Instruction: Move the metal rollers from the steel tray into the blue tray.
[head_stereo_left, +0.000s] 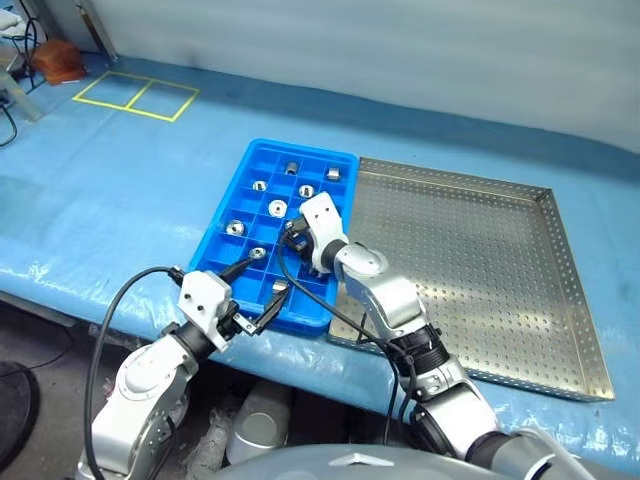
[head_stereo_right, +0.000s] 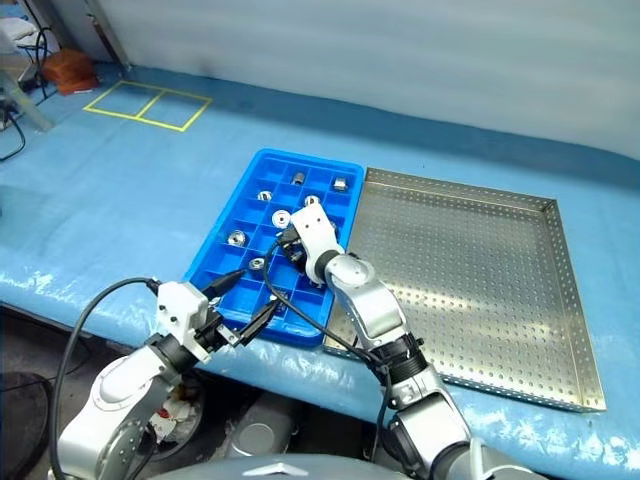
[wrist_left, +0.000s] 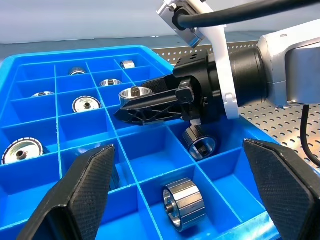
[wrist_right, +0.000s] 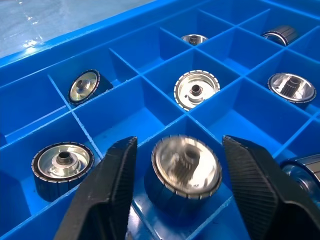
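Right wrist view showed the right gripper with fingers apart around a metal roller, seemingly just released, in a middle compartment of the blue tray; lifting straight up would avoid nudging it. Left gripper gaped empty.

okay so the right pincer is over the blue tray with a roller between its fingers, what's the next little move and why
Probably lift the right pincer straight up and back toward the steel tray. Its fingers stand apart from the roller, which sits in a compartment of the blue tray, so it looks released.
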